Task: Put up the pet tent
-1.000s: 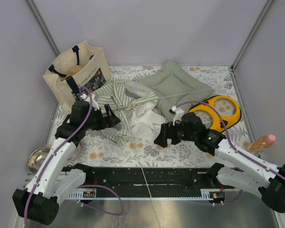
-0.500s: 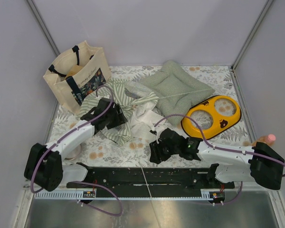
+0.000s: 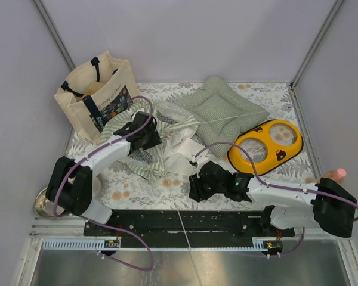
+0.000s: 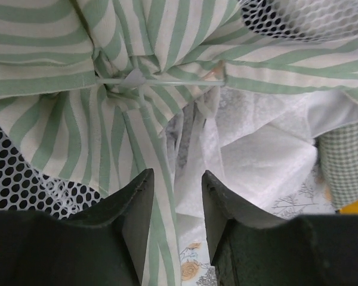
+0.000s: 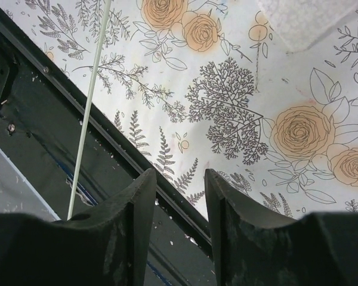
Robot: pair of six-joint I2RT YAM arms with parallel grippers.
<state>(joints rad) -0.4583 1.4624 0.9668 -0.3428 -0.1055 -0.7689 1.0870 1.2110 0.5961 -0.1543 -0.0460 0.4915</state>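
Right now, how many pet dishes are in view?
2. A yellow double dish lies on the right, near the green cushion; a metal bowl sits at the near left corner. More may be hidden in the tote bag.

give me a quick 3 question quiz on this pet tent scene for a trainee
1. True or false: the pet tent already stands upright on its poles.
2. In the top view, what lies just right of the green checked cushion? A. yellow double bowl B. beige tote bag C. metal bowl
3. Which tool is over the tent's striped fabric: the left tool or the right tool?

Key: 1 false, it lies crumpled and flat. 2 A. 3 left tool. The right tool is over the floral tablecloth, with nothing between its fingers.
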